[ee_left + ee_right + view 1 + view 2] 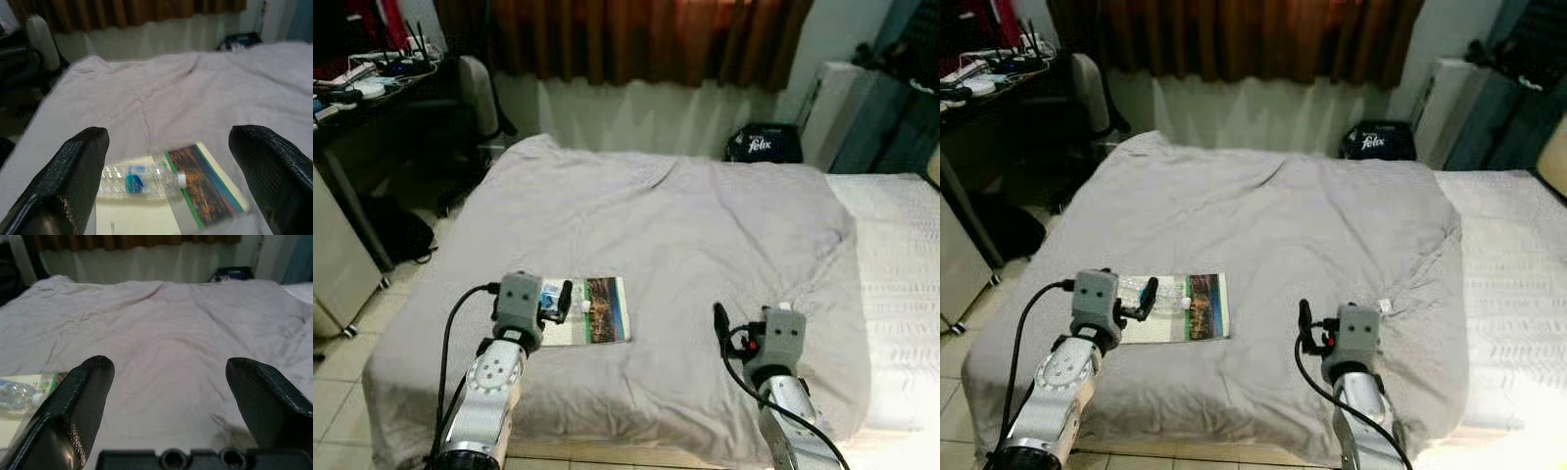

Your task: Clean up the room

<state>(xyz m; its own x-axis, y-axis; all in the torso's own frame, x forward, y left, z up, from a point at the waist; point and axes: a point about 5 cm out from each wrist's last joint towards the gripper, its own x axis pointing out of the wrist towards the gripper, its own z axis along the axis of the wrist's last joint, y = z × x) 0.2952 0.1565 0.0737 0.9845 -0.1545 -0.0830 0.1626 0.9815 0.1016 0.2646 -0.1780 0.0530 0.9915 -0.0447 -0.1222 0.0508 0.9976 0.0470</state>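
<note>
A clear plastic water bottle with a blue label and white cap lies on its side across a thin booklet. Both rest on the grey duvet near the bed's front left. My left gripper hovers high above and in front of the bottle, open, with the bottle showing between its fingers but apart from them. My right gripper is open over bare duvet at the front right, nothing between its fingers. The booklet's cover shows a dark picture with a green stripe.
A dark desk with routers and clutter stands at the left, a chair beside it and a dark bag underneath. A black bag sits beyond the bed's far edge. White bedding lies on the right. Tiled floor runs along the left.
</note>
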